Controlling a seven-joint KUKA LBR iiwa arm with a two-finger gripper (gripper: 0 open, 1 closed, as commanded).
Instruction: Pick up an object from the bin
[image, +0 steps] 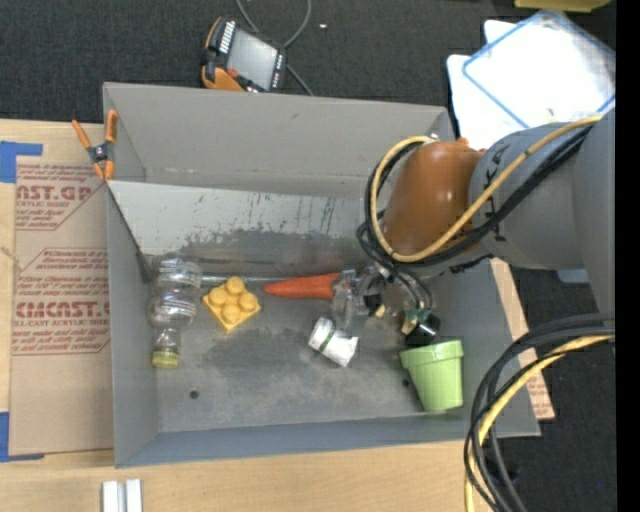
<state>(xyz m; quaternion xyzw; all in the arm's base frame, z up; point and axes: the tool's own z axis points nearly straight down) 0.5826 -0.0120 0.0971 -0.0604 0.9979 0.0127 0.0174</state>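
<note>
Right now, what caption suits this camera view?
Gripper down in a grey bin, next to an orange carrot and a small white piece.

From my seat, the orange plastic carrot (300, 288) runs its right end in behind the tool (352, 297), so I can't see where it stops or whether the two touch. The small white lump (333, 343) just below the tool is too small for me to name. The orange wrist cover (430, 195) hides the far right corner of the grey metal bin (130, 330), and the grey arm (570, 200) is cut off by the right edge.
</note>
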